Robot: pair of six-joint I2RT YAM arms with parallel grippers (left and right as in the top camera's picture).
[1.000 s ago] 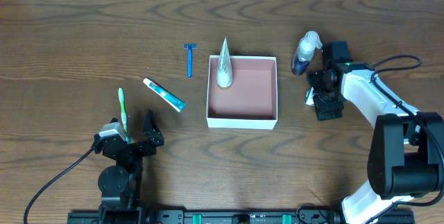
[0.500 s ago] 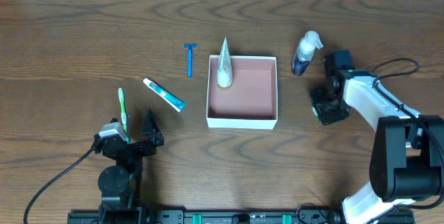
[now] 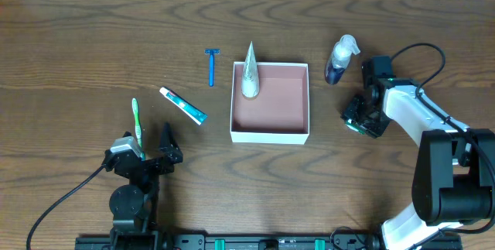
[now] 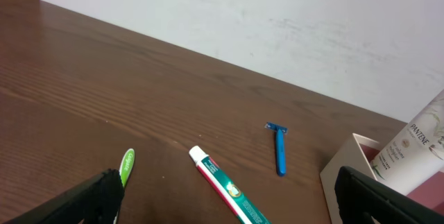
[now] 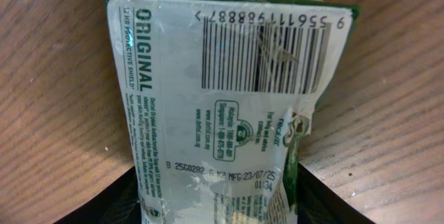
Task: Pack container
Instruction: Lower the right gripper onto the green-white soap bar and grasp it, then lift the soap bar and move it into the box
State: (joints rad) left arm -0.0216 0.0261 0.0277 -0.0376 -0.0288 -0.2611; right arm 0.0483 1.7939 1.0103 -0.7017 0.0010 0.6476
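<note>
Sitting central on the bench point(image 3: 85, 41), the container point(image 3: 270, 135) carries a Pantene bottle point(image 3: 248, 76) at eleven o'clock; at three o'clock the right gripper point(image 3: 359, 120) pinches a barcoded packet point(image 5: 222, 99) in its jaws; the left gripper point(image 3: 147, 152) has jaws spread wide.

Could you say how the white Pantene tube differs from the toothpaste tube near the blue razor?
The white Pantene tube leans inside the square white container; the green-printed toothpaste tube lies flat on the table outside. The Pantene tube is bigger and plainer than the toothpaste tube. Both are squeeze tubes.
</note>
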